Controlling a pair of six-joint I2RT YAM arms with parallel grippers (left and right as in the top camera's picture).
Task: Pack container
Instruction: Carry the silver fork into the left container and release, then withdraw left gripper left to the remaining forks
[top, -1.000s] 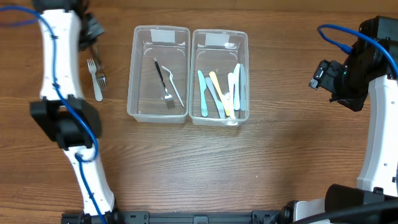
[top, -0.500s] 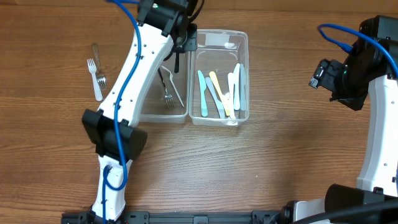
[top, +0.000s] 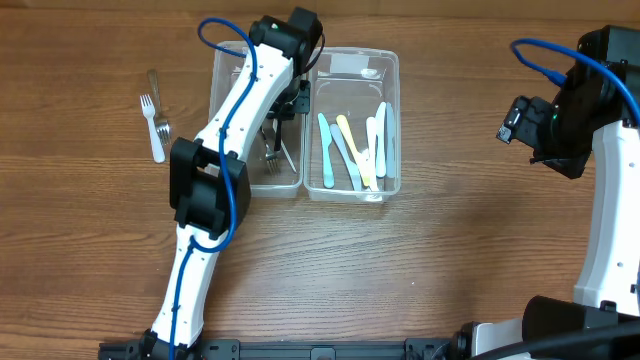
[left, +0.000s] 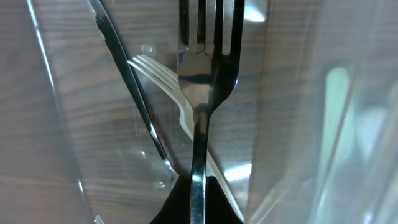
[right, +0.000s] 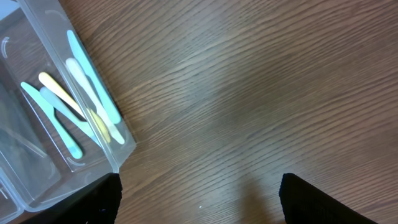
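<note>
Metal fork (left: 200, 81) is clenched in the left tool (left: 198, 202), tines leading, between the walls of the left clear bin (top: 213, 130) above a plastic fork (left: 163, 78). This looks like the placing step. The next move calls for releasing it there, then fetching the loose forks (top: 156, 125) near the left edge of the worktop (top: 60, 200). The right tool (right: 199, 202) hangs released.

your left gripper (left: 196, 204) pinches a metal fork (left: 200, 74) over the clear container (left: 53, 124); beneath lie a white plastic fork (left: 163, 78) and a dark utensil (left: 127, 81).

table (top: 460, 260): wood | on it: left container (top: 275, 192), right container (top: 397, 120), loose forks (top: 156, 128) at left
</note>
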